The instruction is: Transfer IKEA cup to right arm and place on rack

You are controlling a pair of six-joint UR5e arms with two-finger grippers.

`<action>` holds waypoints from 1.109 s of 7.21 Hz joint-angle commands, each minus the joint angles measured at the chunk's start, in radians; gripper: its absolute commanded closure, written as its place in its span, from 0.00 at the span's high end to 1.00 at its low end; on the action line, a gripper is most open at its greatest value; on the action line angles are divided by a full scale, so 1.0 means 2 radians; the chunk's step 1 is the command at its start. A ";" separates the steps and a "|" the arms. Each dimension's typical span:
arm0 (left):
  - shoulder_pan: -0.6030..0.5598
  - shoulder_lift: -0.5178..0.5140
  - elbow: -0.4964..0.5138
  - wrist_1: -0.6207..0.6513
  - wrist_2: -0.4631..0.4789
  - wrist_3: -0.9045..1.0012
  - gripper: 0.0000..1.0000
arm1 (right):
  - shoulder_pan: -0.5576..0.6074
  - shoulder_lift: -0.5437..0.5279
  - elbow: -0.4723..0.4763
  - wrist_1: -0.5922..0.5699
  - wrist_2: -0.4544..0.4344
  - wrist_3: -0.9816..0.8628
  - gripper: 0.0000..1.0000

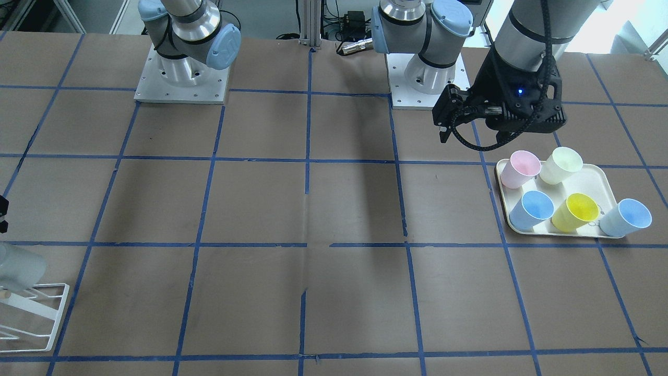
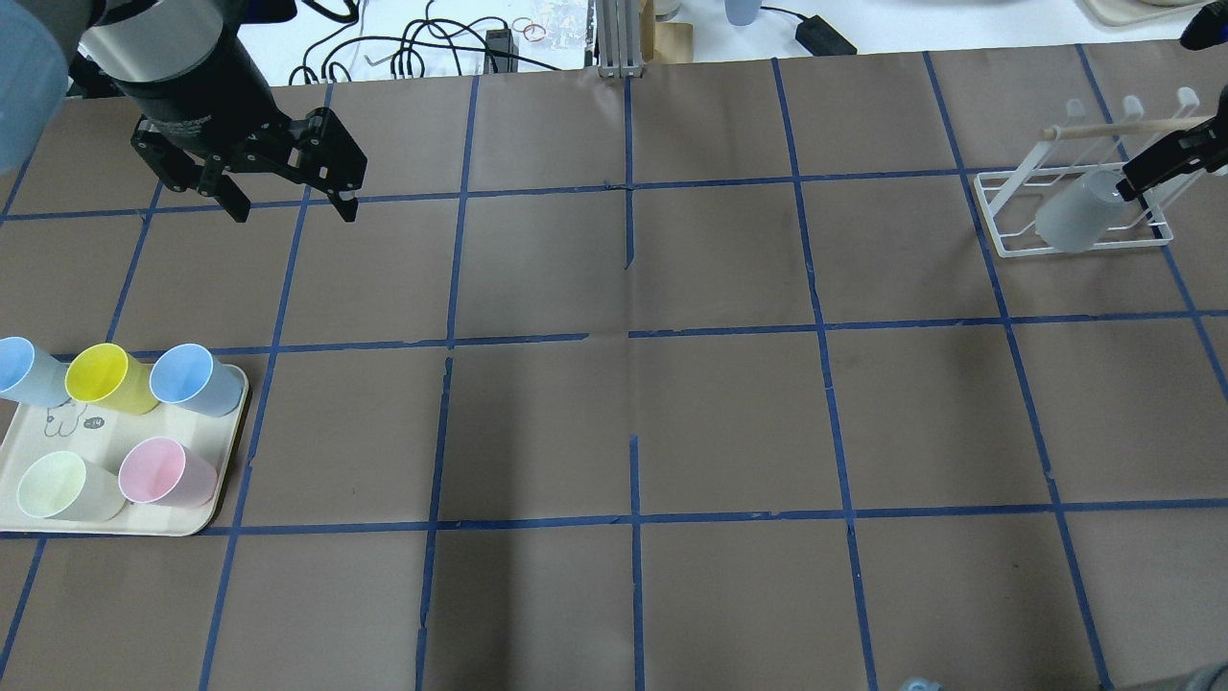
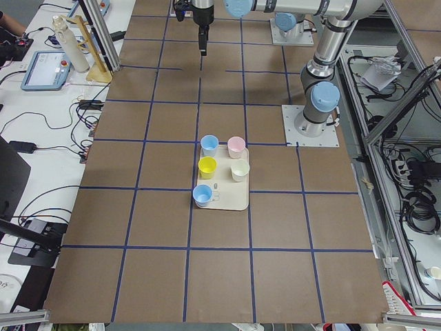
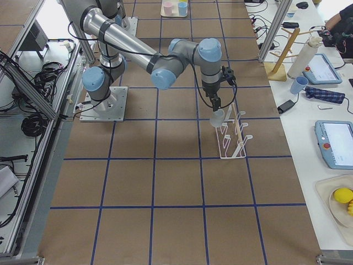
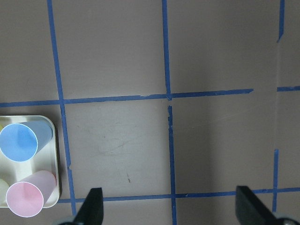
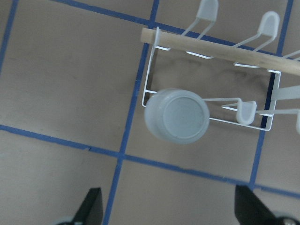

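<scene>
IKEA cup [image 6: 176, 116]: base-up on the rack [image 6: 220, 50], at its corner; handover and placing look done.
Right gripper [image 6: 168, 199]: above the cup, jaws wide, holding nothing; only backing away seems to remain.
Left gripper [image 5: 168, 204]: far end, spread wide, empty.
Tray [image 1: 595, 180]: four coloured cups [image 1: 537, 209] inside, a light-blue cup [image 1: 626, 219] at its edge.

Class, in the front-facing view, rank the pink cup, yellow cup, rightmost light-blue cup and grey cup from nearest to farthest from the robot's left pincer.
From the left pincer:
1. pink cup, upper left of the tray.
2. yellow cup, tray's lower middle.
3. rightmost light-blue cup, tray's right corner.
4. grey cup, view's far-left edge.
</scene>
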 commanded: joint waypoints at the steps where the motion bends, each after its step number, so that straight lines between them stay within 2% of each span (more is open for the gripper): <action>1: 0.001 0.000 0.000 0.000 0.000 0.000 1.00 | 0.051 -0.083 0.003 0.115 -0.003 0.124 1.00; 2: 0.002 0.000 0.001 0.001 0.000 0.002 1.00 | 0.081 -0.108 0.005 0.145 -0.002 0.187 1.00; 4: 0.003 0.001 0.000 0.001 0.001 0.002 1.00 | 0.157 -0.125 0.006 0.152 -0.003 0.282 1.00; 6: 0.003 0.001 0.000 0.001 0.001 0.002 1.00 | 0.229 -0.140 0.019 0.161 -0.022 0.326 1.00; 8: 0.002 0.001 0.000 0.000 0.001 0.002 1.00 | 0.246 -0.169 0.042 0.161 -0.019 0.358 1.00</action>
